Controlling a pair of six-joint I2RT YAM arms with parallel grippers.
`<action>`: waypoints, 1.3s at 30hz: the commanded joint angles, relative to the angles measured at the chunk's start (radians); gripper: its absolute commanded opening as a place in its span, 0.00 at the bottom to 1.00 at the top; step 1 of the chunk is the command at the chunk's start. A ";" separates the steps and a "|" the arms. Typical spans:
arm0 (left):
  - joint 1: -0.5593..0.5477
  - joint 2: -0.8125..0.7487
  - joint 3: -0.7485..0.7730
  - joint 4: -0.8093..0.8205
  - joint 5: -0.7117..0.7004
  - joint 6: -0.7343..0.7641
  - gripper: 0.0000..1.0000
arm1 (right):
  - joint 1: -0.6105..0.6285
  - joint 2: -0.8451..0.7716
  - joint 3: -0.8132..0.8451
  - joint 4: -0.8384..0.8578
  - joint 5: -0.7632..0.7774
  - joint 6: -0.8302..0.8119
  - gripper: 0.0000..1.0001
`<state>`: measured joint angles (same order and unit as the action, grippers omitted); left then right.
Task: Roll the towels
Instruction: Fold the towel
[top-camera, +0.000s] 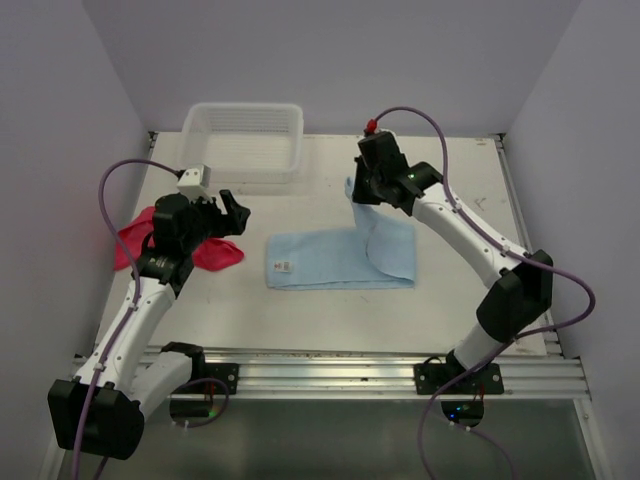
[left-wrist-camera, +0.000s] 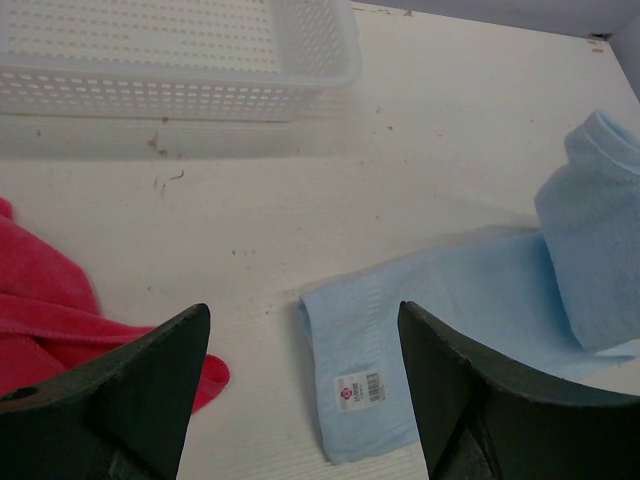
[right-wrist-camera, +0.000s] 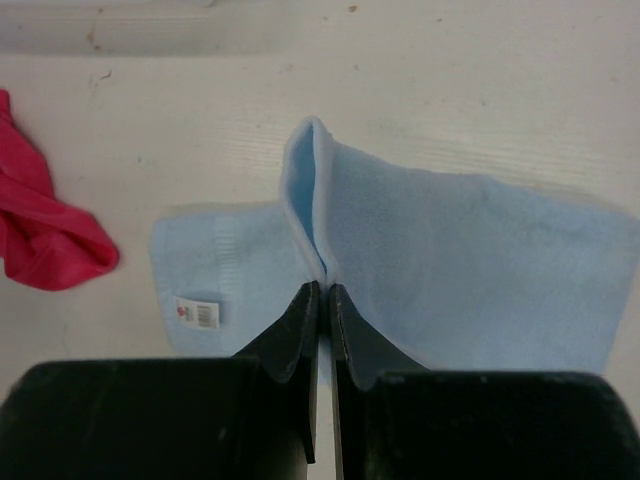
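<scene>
The right gripper (right-wrist-camera: 323, 288) clenches the lifted 3 o'clock end of the blue towel (top-camera: 320, 265) at the centre of the desk (top-camera: 300, 325), the left gripper (left-wrist-camera: 300, 315) hangs released, so carrying that end evenly toward 9 o'clock should keep the edges aligned.

Entry, two arms of one make: we list the left arm (top-camera: 130, 320) and the right arm (top-camera: 465, 235), each of white tubular links with black joint housings. We note one purple cable (top-camera: 120, 170) on the left arm and another purple cable (top-camera: 430, 120) on the right. We record a white camera block (top-camera: 193, 180), a small red cap (top-camera: 371, 126) and a green light (top-camera: 410, 181). The left gripper (left-wrist-camera: 302, 320) and the right gripper (right-wrist-camera: 323, 300) have matt black tapered fingers (left-wrist-camera: 130, 400); black base plates (top-camera: 200, 385)
</scene>
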<state>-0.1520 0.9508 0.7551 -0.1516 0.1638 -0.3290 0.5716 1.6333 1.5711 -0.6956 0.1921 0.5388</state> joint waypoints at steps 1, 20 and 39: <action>-0.004 -0.007 0.003 0.009 0.011 0.018 0.80 | 0.056 0.049 0.076 0.007 0.009 0.090 0.00; -0.014 -0.009 0.003 0.003 0.006 0.022 0.80 | 0.244 0.339 0.253 0.087 -0.059 0.202 0.00; -0.024 -0.012 0.000 0.001 0.011 0.022 0.80 | 0.280 0.462 0.357 0.116 -0.095 0.277 0.00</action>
<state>-0.1673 0.9508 0.7551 -0.1551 0.1642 -0.3286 0.8433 2.0705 1.8828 -0.6170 0.1261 0.7891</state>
